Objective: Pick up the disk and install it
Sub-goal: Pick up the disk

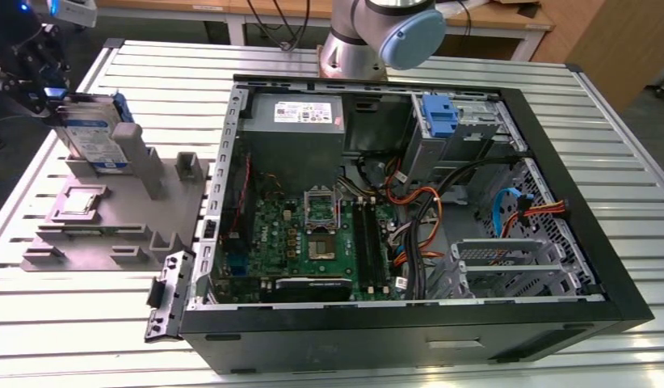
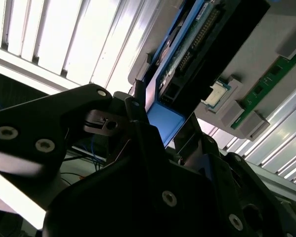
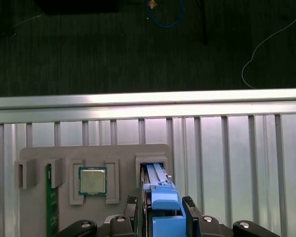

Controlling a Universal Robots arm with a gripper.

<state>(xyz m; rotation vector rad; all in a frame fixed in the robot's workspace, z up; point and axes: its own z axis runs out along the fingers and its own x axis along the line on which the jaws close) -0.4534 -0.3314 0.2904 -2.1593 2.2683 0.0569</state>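
The hand (image 1: 65,103) hangs over the far corner of the slatted metal counter (image 1: 52,323), at the exterior view's left. Its two fingers (image 3: 188,202) are pressed against opposite sides of the disk (image 1: 95,139), clamped on the blue carrier frame at the upper end.

The disk stands upright on its edge directly below the hand, with its label side in sight in the exterior view. Its lower end sits in the slot of a grey holder block (image 1: 106,218) that lies flat on the counter. In the first wrist view, the blue frame runs from between the fingers down into that slot.

Near the hand, in a square recess of the same block, lies a small silver chip (image 3: 92,180). Beyond the chip, a green memory stick (image 3: 50,202) stands in another slot.

Well apart from the hand, toward the exterior view's right, an open computer case (image 1: 418,202) lies on its side. A bare blue bracket (image 1: 440,113) sits in its far drive bay.
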